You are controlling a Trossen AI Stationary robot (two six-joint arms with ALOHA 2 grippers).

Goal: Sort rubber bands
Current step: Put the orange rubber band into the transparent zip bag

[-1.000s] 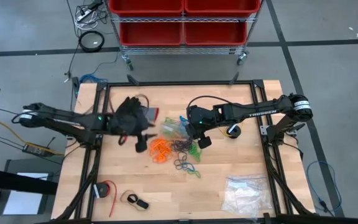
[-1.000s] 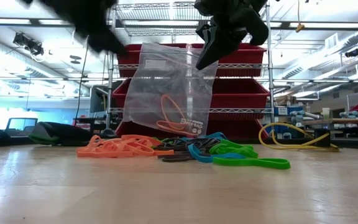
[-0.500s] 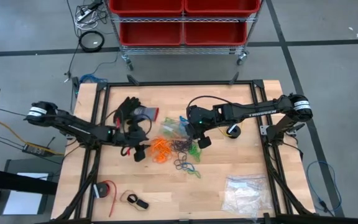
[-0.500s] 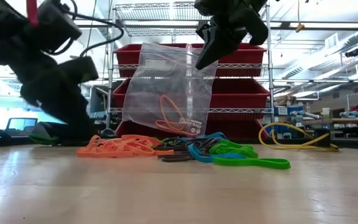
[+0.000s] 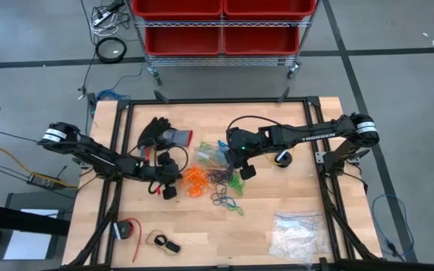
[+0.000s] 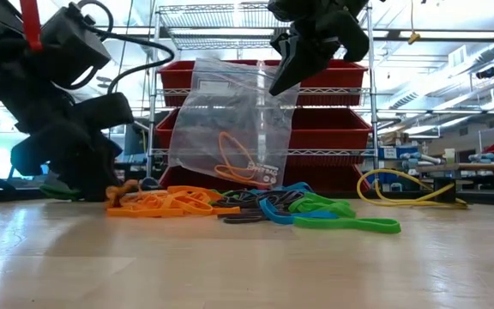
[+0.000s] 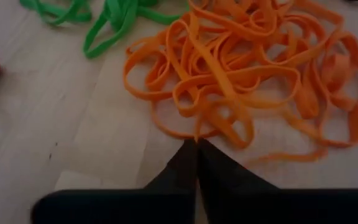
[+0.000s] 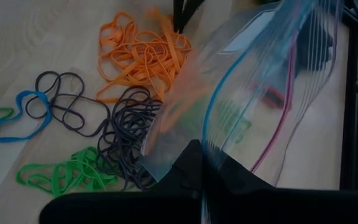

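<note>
The rubber bands (image 5: 215, 179) lie in a loose heap near the middle of the wooden desk (image 5: 292, 192), thin flat loops tangled by colour: an orange clump (image 7: 247, 74) on the left arm's side, dark ones (image 8: 129, 127) in the centre, green (image 8: 67, 173) and a blue one (image 8: 17, 115) toward the near edge. In the low view the heap sits flat, orange strands (image 6: 165, 202) beside green ones (image 6: 341, 221).

The left hand (image 5: 170, 188) is down at the desk right at the orange clump's edge; in its wrist view its 2 dark fingers (image 7: 185, 171) are pressed together, tips just touching an orange loop, though I cannot tell whether any band is caught.

The right hand (image 8: 201, 171) is raised above the heap, pinching the rim of a clear zip bag (image 8: 260, 106) that hangs crinkled and glossy, with an orange loop or 2 faintly visible inside (image 6: 234, 154).

A black glove (image 5: 154, 132) lies behind the left arm. Another clear bag (image 5: 298, 233) lies at the desk's near right corner, contents hard to make out.
</note>
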